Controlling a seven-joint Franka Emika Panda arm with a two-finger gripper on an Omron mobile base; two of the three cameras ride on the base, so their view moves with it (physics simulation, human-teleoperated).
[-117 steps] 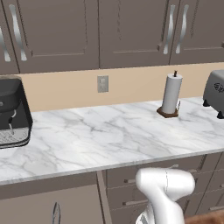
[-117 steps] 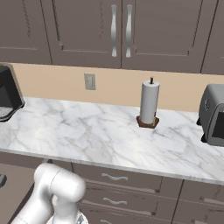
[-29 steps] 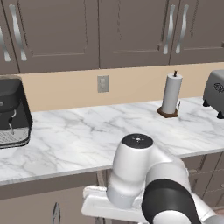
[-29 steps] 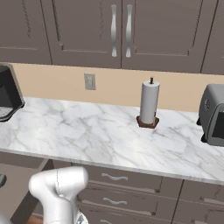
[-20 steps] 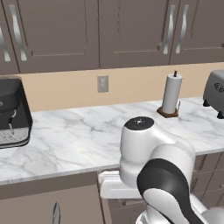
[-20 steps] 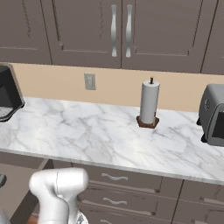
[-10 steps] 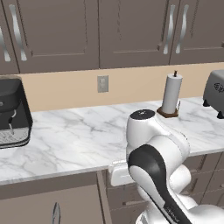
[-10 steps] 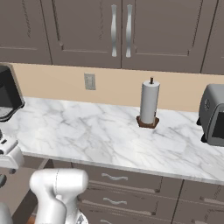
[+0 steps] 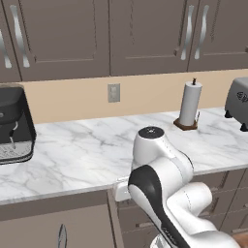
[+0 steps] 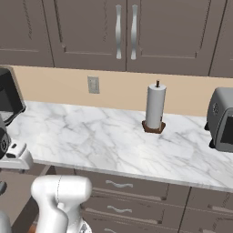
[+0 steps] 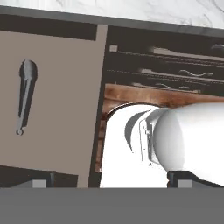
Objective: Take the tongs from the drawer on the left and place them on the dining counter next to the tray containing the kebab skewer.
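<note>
The drawer (image 10: 136,181) is the one at the left, with the tongs lying in it, and it is open. In the hand view, the stacked drawer fronts (image 11: 144,65) lie upper right, beside the open drawer with the tongs in it. My gripper (image 11: 111,181) hangs low before these cabinets with its jaws open and nothing between them. My hand (image 10: 14,158) shows at the left edge of the right base view, level with the worktop's edge. The tongs are in view. The dining counter, the tray and the kebab skewer are out of view.
On the long marble worktop (image 9: 82,155) stand a black coffee machine (image 9: 12,123) at the left, a paper towel roll (image 9: 189,104) and a grey toaster (image 9: 238,101) at the right. Wall cabinets (image 10: 127,32) hang above. My own arm (image 9: 160,189) blocks the drawers in the left base view.
The arm has swung around: its upper links rose and moved slightly left in the left base view, and the hand came into the right base view at the left edge. The jaws stayed open.
</note>
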